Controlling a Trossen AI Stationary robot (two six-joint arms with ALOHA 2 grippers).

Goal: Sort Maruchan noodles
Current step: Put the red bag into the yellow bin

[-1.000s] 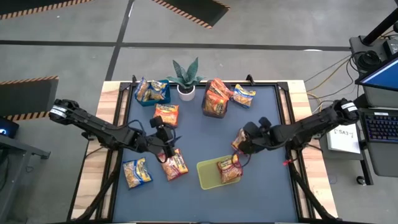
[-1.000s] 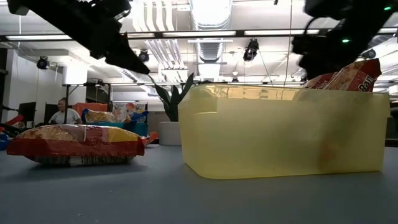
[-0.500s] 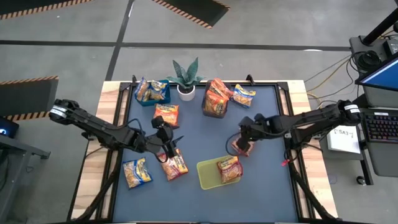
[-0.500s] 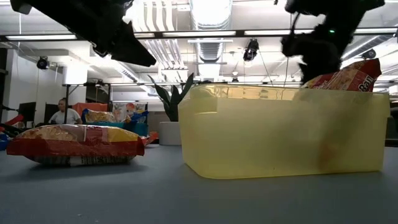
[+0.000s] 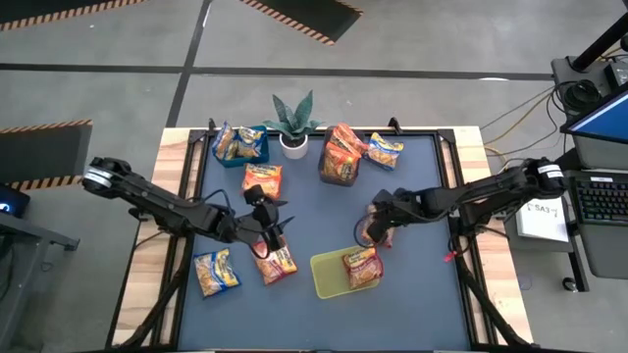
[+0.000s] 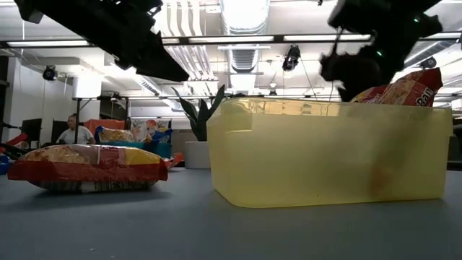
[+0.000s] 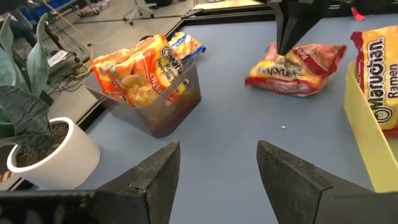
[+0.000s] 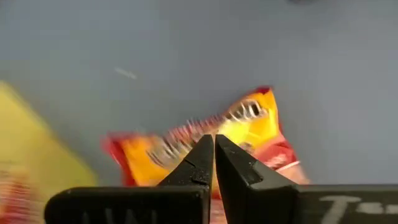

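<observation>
My right gripper (image 5: pixel 373 232) is shut on a red noodle packet (image 7: pixel 301 62) just beyond the yellow bin (image 5: pixel 329 279), which holds one red packet (image 5: pixel 360 267). My left gripper (image 5: pixel 280 224) hovers open over bare table between an orange packet (image 5: pixel 263 179) and a red-orange packet (image 5: pixel 278 262). A yellow-and-blue packet (image 5: pixel 216 272) lies flat near the left edge, another (image 5: pixel 385 150) at the far right. The blue bin (image 5: pixel 240 144) and the dark clear bin (image 7: pixel 152 93) hold more packets. My right gripper pinches the red packet near its middle between its two shut fingers (image 8: pixel 202 155). The fingers come from above, slanting down. The rest of the packet (image 8: pixel 249 124) seems to lie on the table.
A potted plant (image 5: pixel 292 127) stands at the far edge between the blue bin and the dark clear bin. Bare blue mat lies in the middle of the table and along the near right. Beyond the table a person (image 6: pixel 71 131) sits in the room.
My right gripper has gone toward the table's left edge, tipped more steeply downward and turned about its wrist, staying shut. The red packet has shifted a little with it toward the yellow bin.
</observation>
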